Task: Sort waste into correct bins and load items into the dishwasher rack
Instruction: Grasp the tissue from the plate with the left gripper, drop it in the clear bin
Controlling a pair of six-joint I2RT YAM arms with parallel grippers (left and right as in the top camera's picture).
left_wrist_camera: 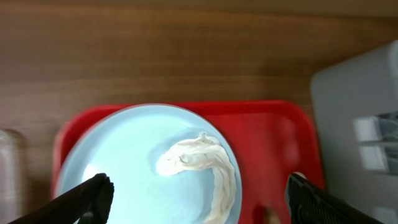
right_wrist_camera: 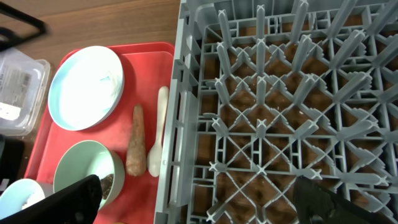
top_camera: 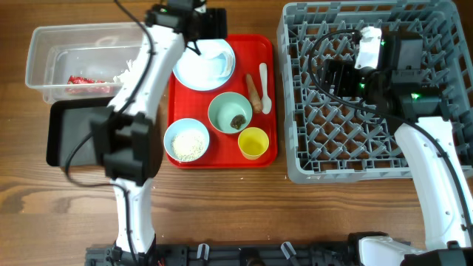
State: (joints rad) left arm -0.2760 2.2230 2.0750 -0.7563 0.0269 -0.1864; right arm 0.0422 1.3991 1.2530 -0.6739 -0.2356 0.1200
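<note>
The red tray (top_camera: 270, 52) sits in the middle of the worktop (left_wrist_camera: 155, 50) and serves as the staging area, so nearly everything left to sort is on it. At its far left corner is the pale blue plate (left_wrist_camera: 118, 168) with a crumpled white tissue (left_wrist_camera: 199, 163) lying on it. The left end effector (left_wrist_camera: 199, 183) hangs directly above that tissue with its 2 fingers (left_wrist_camera: 93, 194) spread wide, holding nothing. That stance suits a straight drop to pinch the tissue off the plate.

The tissue looks bound for the clear plastic tub (top_camera: 44, 52) to the left of the red tray. A red snack wrapper (top_camera: 83, 79) and some white tissue are already in the tub. The black plastic tray (top_camera: 63, 133), also left of the red tray and nearer the robot, looks empty, though the arm hides part of it.

- At the tray's centre, the pale green bowl (top_camera: 222, 107) holds a small dark brown lump (top_camera: 239, 120).
- At the tray's near left corner, the light blue bowl (top_camera: 174, 130) holds the rice grains (top_camera: 188, 144).
- At the tray's near right corner stands the yellow cup (top_camera: 253, 142).
- Along the tray's right side, the carrot-like stick (right_wrist_camera: 135, 140) and the white spoon (right_wrist_camera: 158, 134) lie side by side.

The grey dishwasher rack (right_wrist_camera: 280, 124), to the right of the red tray, shows no dishes. The right end effector (right_wrist_camera: 196, 186) hovers over it, spread and empty, probably parked clear while the waste is removed first.
</note>
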